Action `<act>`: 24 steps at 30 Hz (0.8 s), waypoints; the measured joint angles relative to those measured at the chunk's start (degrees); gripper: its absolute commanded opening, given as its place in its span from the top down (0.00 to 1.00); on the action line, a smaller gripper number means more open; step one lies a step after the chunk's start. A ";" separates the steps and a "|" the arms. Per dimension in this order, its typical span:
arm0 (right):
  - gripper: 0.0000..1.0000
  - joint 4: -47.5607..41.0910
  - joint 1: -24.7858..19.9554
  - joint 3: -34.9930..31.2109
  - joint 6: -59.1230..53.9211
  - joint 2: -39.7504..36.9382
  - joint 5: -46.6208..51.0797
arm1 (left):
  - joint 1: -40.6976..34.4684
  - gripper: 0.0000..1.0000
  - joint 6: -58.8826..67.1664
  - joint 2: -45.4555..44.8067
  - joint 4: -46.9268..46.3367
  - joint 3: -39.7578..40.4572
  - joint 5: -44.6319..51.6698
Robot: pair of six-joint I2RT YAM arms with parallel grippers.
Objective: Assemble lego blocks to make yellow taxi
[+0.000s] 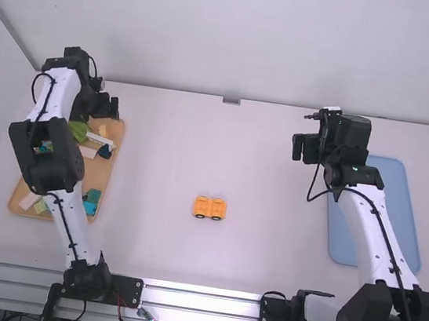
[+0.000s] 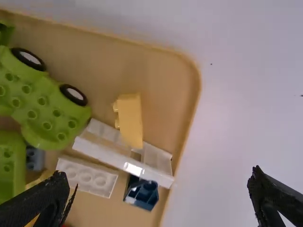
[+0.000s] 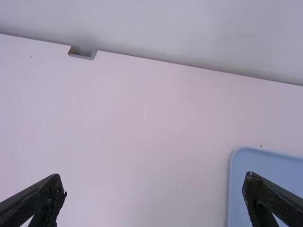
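Observation:
In the high view an orange-yellow car base [image 1: 209, 207] with dark wheels lies on the middle of the table. My left gripper [image 1: 104, 106] is over the far end of the tan tray [image 1: 110, 169]. The left wrist view has the left gripper [image 2: 158, 194] wide open with nothing between its fingers, and a yellow block [image 2: 129, 119] in the tray's corner, partly over a white piece [image 2: 124, 160]. My right gripper [image 1: 305, 147] is above the table left of the blue tray; in the right wrist view the right gripper [image 3: 154, 189] stands open and holds nothing.
Also in the tan tray are a green wheeled piece [image 2: 41, 97], a white brick [image 2: 87, 176] and a dark blue block [image 2: 142, 193]. The blue tray [image 1: 383, 222] lies at the right under the right arm. A wall rises behind the table's far edge.

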 measured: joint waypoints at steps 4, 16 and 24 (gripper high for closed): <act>0.01 0.00 0.00 0.00 -0.17 0.00 0.07 | -0.02 0.18 -0.07 3.41 1.66 0.04 -0.02; 0.01 -1.29 0.00 0.00 -0.31 0.00 0.02 | -0.07 0.28 -0.50 3.98 10.71 -5.60 -2.71; 0.01 -1.31 0.00 0.00 -0.17 0.00 0.02 | -0.07 0.32 -0.63 4.00 12.96 -7.13 -4.11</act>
